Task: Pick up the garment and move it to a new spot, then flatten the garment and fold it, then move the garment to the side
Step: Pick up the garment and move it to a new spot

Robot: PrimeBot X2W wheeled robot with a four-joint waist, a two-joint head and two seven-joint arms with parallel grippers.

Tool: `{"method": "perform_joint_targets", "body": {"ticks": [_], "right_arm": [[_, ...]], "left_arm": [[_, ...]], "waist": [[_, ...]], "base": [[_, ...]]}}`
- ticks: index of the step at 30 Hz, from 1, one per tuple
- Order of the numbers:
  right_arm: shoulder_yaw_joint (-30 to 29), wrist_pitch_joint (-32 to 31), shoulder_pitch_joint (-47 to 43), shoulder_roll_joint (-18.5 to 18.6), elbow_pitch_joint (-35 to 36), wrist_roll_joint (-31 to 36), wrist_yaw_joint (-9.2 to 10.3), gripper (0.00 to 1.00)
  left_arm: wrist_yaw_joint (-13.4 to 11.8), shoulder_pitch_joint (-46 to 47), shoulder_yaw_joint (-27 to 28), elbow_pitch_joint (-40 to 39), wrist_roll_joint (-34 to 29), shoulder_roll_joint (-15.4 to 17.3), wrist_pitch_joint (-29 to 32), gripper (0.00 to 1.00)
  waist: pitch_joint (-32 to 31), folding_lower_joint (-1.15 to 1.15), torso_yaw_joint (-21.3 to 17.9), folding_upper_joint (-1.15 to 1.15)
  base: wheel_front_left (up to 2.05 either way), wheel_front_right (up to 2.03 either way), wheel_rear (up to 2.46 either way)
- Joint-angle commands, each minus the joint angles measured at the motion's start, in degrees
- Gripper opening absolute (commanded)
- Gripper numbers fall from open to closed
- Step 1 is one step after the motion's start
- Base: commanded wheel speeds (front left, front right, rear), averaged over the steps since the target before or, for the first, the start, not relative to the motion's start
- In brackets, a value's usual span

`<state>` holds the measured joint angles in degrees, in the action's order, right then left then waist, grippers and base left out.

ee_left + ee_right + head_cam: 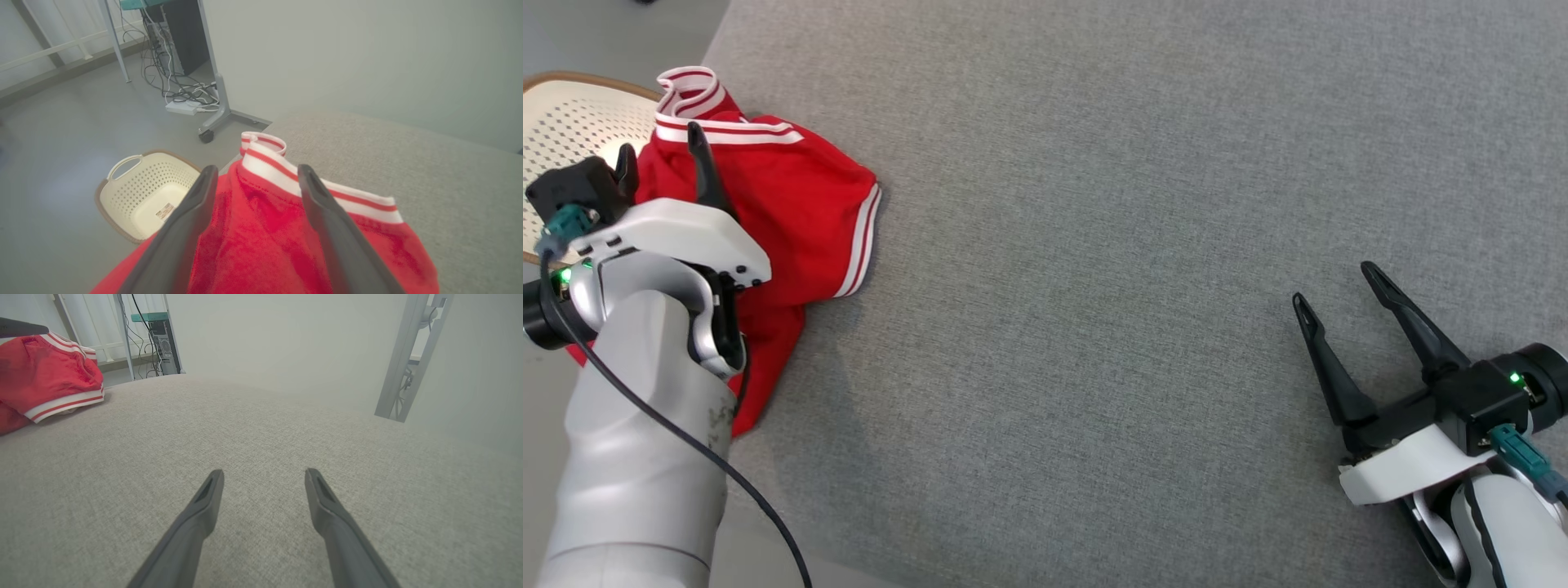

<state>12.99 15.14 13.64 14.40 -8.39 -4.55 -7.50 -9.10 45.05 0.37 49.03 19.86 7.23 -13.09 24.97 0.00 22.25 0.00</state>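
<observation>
The garment [792,212] is red with white-and-red striped trim, lying crumpled at the left edge of the grey padded surface [1135,245]. My left gripper [662,151] hovers over its heap, open, with red cloth showing between the two fingers. In the left wrist view the garment [261,232] lies under the spread fingers of the left gripper [255,173], its striped band just beyond the tips. My right gripper [1335,286] rests open at the lower right, far from the cloth. In the right wrist view the right gripper [264,475] has only grey fabric between its fingers, and the garment [45,381] lies at the far left.
A cream perforated laundry basket [564,131] stands on the floor beside the surface's left edge, also seen as the basket [139,196] in the left wrist view. A wheeled desk leg with cables [192,94] stands beyond. A metal frame [404,359] rises at the far right.
</observation>
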Motion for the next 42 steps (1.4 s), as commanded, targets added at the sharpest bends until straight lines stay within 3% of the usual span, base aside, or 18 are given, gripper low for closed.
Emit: {"method": "perform_joint_targets", "body": {"ticks": [1, 11, 16, 20, 24, 25, 26, 35, 42], "right_arm": [[-0.16, 0.05, 0.76, 0.08, -0.25, 0.41, 0.02, 1.0], [-0.24, 0.04, 1.1, -1.33, -1.08, 0.98, 0.02, 1.0], [-0.56, 0.05, 2.07, -1.81, -0.73, 1.12, 0.02, 1.0], [-0.46, 0.05, 2.43, -2.29, -0.77, 1.09, 0.02, 1.0], [-0.41, 0.05, 2.38, -2.57, -0.72, 0.92, 0.02, 1.0], [-0.34, 0.05, 2.23, -2.83, -0.75, 0.73, 0.02, 1.0], [-0.25, 0.05, 2.18, -2.99, -0.8, 0.61, 0.02, 1.0], [-0.39, 0.05, 1.48, -4.93, -1.13, -0.24, 0.02, 1.0], [-0.86, 0.05, -0.16, -7.06, -1.73, -0.79, 0.02, 1.0]], "left_arm": [[-0.14, 1.65, -0.02, 2.1, 0.08, 0.53, 1.44, 1.0], [3.2, 7.04, -1.25, 15.7, 1.76, 2.15, 14.78, 1.0], [6.06, 7.17, -1.5, 19.54, 3.18, 1.96, 19.85, 1.0], [7.47, 7.24, -1.7, 21.01, 3.71, 2.29, 21.66, 1.0], [7.31, 7.09, -1.87, 21.57, 3.96, 2.55, 21.75, 1.0], [7.17, 6.57, -2.11, 21.97, 3.6, 2.72, 21.74, 0.45], [7.43, 6.2, -2.11, 22.06, 3.79, 2.76, 21.41, 0.0], [7.21, 4.97, -0.49, 19.22, 5.32, 3.89, 9.52, 0.0], [9.1, 4.62, -2.15, 13.88, 3.53, 3.94, -0.43, 0.0]], "waist": [[0.73, 0.0, -0.61, 0.0], [0.93, 0.0, -2.15, 0.0], [0.85, 0.0, -2.54, 0.0], [0.71, 0.0, -2.77, 0.0], [0.56, 0.0, -2.99, 0.0], [0.37, 0.0, -3.27, 0.0], [0.22, 0.0, -3.48, 0.0], [-3.34, 0.0, -5.97, 0.0], [-8.51, 0.0, -7.48, 0.0]], "base": [[0.0, 0.0, 0.0], [0.0, 0.0, 0.0], [0.0, 0.0, 0.0], [0.0, 0.0, 0.0], [0.0, 0.0, 0.0], [0.0, 0.0, 0.0], [0.0, 0.0, 0.0], [0.0, 0.0, 0.0], [0.0, 0.0, 0.0]]}}
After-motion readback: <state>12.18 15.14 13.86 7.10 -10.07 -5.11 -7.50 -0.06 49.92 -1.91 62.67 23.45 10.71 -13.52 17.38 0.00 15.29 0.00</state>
